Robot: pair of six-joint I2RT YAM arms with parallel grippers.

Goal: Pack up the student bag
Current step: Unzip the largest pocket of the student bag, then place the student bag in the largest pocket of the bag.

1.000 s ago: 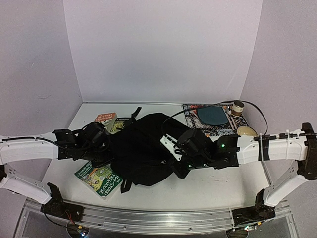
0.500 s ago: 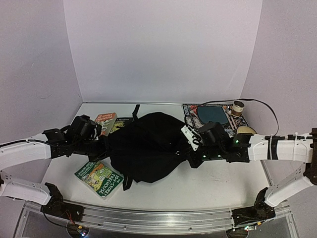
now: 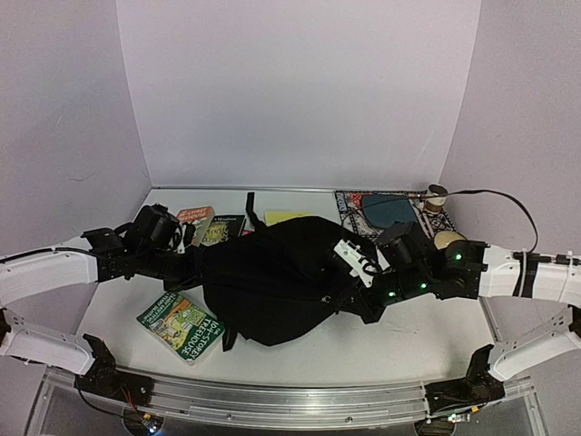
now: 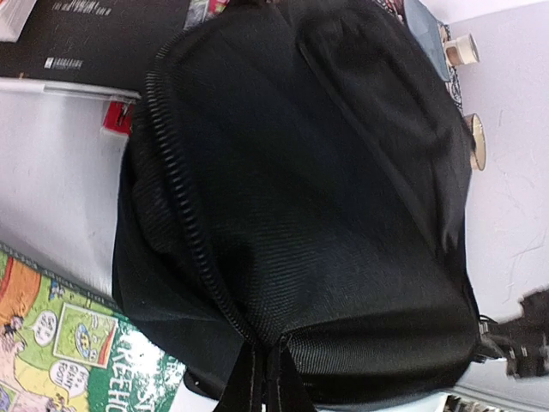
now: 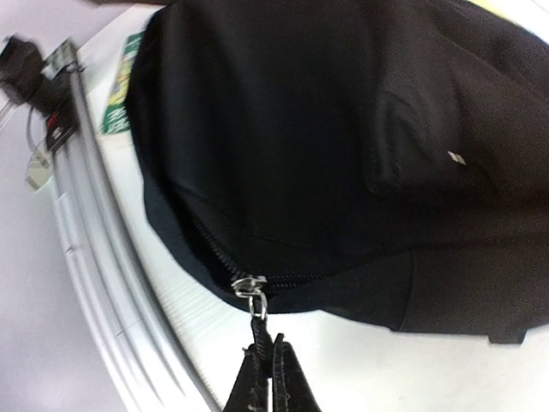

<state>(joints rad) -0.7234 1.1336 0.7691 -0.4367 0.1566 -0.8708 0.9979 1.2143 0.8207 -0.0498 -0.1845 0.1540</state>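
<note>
The student bag (image 3: 272, 277) lies slumped on its side in the middle of the tabletop (image 3: 399, 341), between my two arms, one black strap trailing toward the back wall. My left pincer (image 3: 198, 265) is at the bag's left end. In my left wrist view its fingers (image 4: 247, 386) are drawn together at the fabric edge where the coiled zip track runs down to them. Black on black, they look pinched on the cloth itself.

My right pincer (image 3: 349, 304) is at the bag's right, near edge. In the right wrist view the pincer (image 5: 264, 356) is clamped tight on the small metal zip pull (image 5: 257, 302), which hangs from the slider at the bag's lower seam, with the rail at the tabletop's near edge just beyond.

A green comic book (image 3: 182, 329) lies flat by the bag's near left corner, partly tucked under it. Two more books (image 3: 193, 218) lie behind the bag on the left.
</note>
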